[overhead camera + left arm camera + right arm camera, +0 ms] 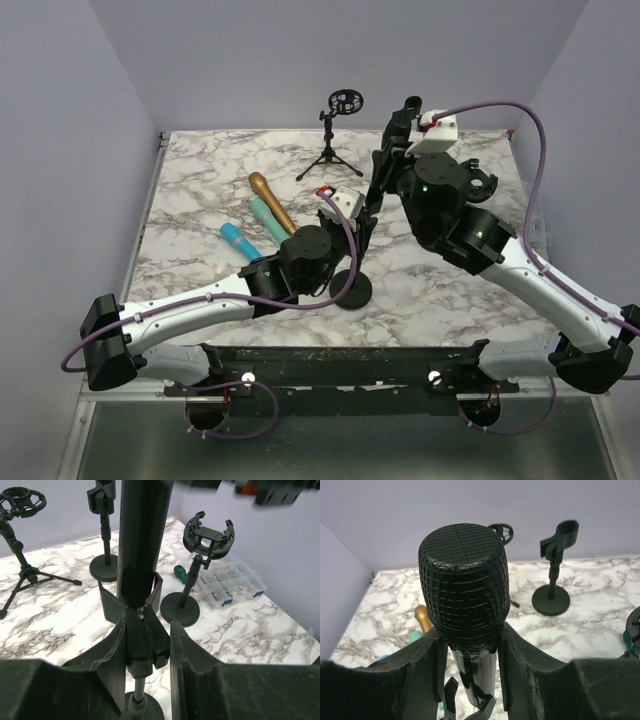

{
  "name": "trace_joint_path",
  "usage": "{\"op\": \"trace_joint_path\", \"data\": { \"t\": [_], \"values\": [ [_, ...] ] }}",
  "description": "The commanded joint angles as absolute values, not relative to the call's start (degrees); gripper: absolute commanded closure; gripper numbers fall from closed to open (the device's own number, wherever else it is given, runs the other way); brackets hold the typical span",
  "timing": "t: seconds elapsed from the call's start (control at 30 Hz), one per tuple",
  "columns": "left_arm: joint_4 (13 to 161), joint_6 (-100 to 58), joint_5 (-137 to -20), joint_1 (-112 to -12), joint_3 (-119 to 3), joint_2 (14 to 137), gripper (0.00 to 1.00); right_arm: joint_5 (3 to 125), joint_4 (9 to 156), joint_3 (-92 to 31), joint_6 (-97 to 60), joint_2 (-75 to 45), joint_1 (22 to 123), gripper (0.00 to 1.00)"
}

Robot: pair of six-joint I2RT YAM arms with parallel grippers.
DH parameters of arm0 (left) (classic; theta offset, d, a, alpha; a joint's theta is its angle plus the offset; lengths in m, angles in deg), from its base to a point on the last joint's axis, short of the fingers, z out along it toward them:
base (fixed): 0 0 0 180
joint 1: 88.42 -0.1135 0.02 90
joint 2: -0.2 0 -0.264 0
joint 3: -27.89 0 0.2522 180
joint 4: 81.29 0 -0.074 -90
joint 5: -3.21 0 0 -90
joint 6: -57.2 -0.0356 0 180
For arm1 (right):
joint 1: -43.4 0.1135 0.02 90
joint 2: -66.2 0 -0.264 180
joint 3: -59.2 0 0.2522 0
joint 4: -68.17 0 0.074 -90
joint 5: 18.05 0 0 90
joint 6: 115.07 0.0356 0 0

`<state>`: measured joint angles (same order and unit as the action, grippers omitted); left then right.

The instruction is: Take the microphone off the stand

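Note:
A black microphone [465,585] with a gridded head stands upright in the clip of a black stand; its shiny body shows in the left wrist view [140,540]. My right gripper [470,635] is shut on the microphone just under its head. My left gripper [147,630] is shut on the stand's clip holder [145,647] below the microphone, above the stand's pole and round base [350,291]. In the top view the left gripper [352,232] and right gripper [378,190] meet near the table's middle, hiding most of the microphone.
Gold [272,203], teal [268,222] and blue [240,243] microphones lie left of centre. A tripod stand [335,140] is at the back. A clip stand [552,575], a shock-mount stand [197,565], a green screwdriver [179,572] and a clear parts box [232,585] stand on the right.

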<state>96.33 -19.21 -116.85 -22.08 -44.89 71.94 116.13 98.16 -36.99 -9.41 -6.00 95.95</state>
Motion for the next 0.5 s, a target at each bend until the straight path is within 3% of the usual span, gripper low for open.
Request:
{"op": "trace_joint_path", "data": {
  "t": [0.0, 0.13, 0.2, 0.3, 0.33, 0.47],
  "values": [
    [92.9, -15.6, -113.4, -22.2, -42.5, 70.3, 1.00, 117.7, 92.2, -42.4, -14.7, -2.9, 96.4, 0.99],
    [92.3, -13.7, -113.3, -22.2, -41.2, 68.7, 0.78, 116.0, 88.0, -44.9, -19.3, -2.4, 96.4, 0.99],
    [92.0, -12.6, -113.8, -22.2, -40.8, 67.9, 0.52, 115.0, 86.9, -46.8, -21.5, -2.4, 96.4, 0.99],
    [90.4, -10.9, -113.7, -22.2, -40.9, 66.3, 0.26, 112.9, 86.8, -48.3, -22.4, -1.6, 96.4, 0.99],
    [89.3, -10.5, -113.5, -22.2, -41.2, 65.8, 0.12, 112.2, 86.8, -48.2, -22.5, -1.1, 96.4, 0.99],
    [83.5, -10.3, -107.8, -22.3, -44.9, 63.5, 0.01, 107.8, 88.4, -46.2, -21.0, 1.7, 96.4, 0.99]
  ]
}}
